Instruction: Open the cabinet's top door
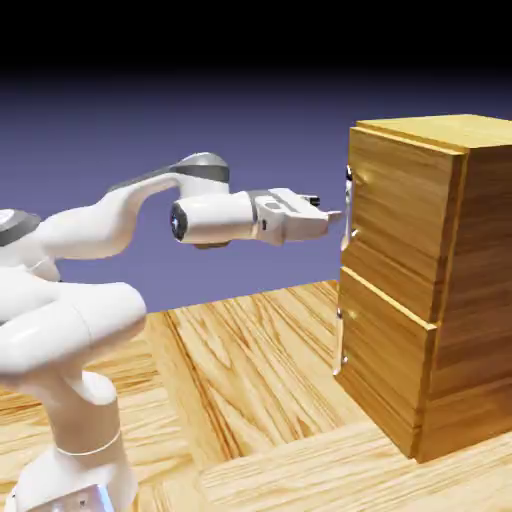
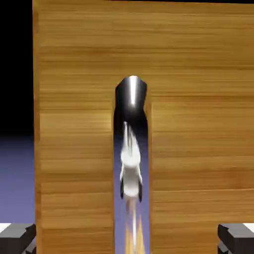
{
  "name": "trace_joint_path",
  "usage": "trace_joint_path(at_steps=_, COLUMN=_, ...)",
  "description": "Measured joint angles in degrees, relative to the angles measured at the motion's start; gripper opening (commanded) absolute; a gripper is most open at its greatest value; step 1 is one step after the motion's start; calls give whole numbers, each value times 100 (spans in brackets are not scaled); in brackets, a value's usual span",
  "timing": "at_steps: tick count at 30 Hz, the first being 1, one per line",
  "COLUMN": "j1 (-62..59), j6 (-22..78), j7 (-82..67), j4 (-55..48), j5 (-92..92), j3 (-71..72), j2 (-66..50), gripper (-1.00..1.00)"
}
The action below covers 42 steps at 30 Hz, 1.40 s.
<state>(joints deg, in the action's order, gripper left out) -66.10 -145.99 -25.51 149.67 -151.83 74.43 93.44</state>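
Observation:
The cabinet [image 1: 470, 290] of golden-brown wood stands at the right of the exterior view. Its top door [image 1: 395, 205] lies flat against the body, with a slim silver handle [image 1: 349, 205] at its left edge. My gripper [image 1: 335, 215] reaches level toward that handle, its tips right at it. In the hand view the top door [image 2: 198, 149] fills the picture and the shiny vertical handle [image 2: 131, 163] runs down the middle. My gripper [image 2: 127, 240] is open: the grey fingertips [image 2: 17, 238] sit far apart at the bottom corners, the handle centred between them. Nothing is gripped.
The lower door [image 1: 385, 350] sits under the top one, with its own small handle [image 1: 342, 340]. The wooden table [image 1: 250, 380] spreads between the robot's base and the cabinet.

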Motion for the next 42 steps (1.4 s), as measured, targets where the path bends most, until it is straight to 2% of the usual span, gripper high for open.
trace_joint_path(at_steps=3, j1=-602, j6=106, j7=-31, j4=-490, j5=-182, j3=81, j2=-48, gripper=0)
trace_joint_path(at_steps=4, j1=-730, j6=128, j7=-37, j4=-595, j5=-221, j3=98, j2=-58, gripper=-100)
trace_joint_path(at_steps=6, j1=-731, j6=128, j7=-37, j4=-596, j5=-221, j3=98, j2=-58, gripper=-100)
trace_joint_path(at_steps=13, j1=-98, j6=1610, j7=-1090, j4=536, j5=-575, j3=-326, j2=-405, gripper=-100)
trace_joint_path(at_steps=26, j1=784, j6=351, j7=-4195, j4=30, j5=-1186, j3=-1025, j2=-3075, gripper=-100)
trace_joint_path(at_steps=33, j1=1759, j6=-292, j7=-5920, j4=-183, j5=-1391, j3=-1948, j2=-4483, gripper=-100)
trace_joint_path(at_steps=36, j1=2362, j6=-157, j7=-6285, j4=22, j5=-1180, j3=-2568, j2=-4782, gripper=-100)
trace_joint_path(at_steps=42, j1=3096, j6=758, j7=-5592, j4=819, j5=317, j3=-3646, j2=-4517, gripper=-100)
